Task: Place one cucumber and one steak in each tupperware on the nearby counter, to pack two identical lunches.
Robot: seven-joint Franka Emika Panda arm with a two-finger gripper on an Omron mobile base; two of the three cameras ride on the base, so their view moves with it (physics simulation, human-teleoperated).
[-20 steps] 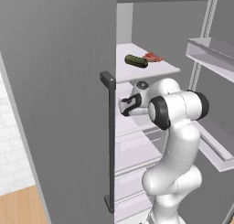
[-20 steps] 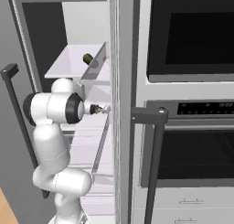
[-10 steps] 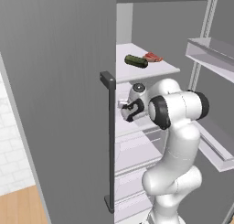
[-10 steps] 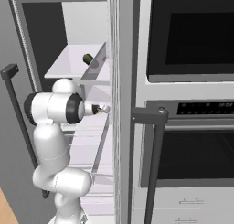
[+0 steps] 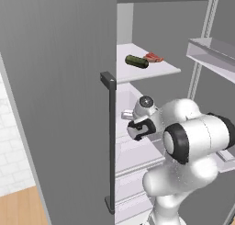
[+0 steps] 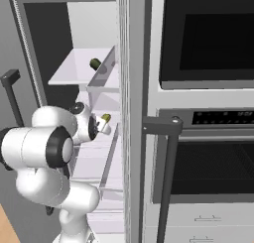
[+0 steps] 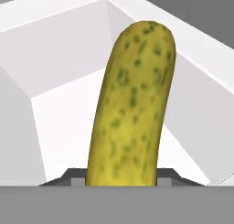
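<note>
My gripper (image 7: 121,175) is shut on the smaller yellow-green cucumber (image 7: 132,104), which stands up between the fingers inside a white fridge compartment (image 7: 59,49). From the right base view the cucumber's tip (image 6: 105,118) pokes out of the gripper (image 6: 101,124) at the lower fridge shelf. The hand (image 5: 137,126) reaches in just behind the open door. On the upper shelf (image 5: 156,72) lie the dark green cucumber (image 5: 137,61) and a red steak (image 5: 153,58) beside it. The tupperware and the counter are out of view.
The open grey fridge door (image 5: 59,104) with its dark vertical handle (image 5: 110,141) stands close on the arm's left. A door shelf (image 5: 211,52) juts in at the right. An oven stack (image 6: 208,43) with a bar handle (image 6: 166,182) flanks the fridge.
The jaws have come together on the yellow-green cucumber. The arm has clearly moved, but the upper-shelf items have hardly moved.
</note>
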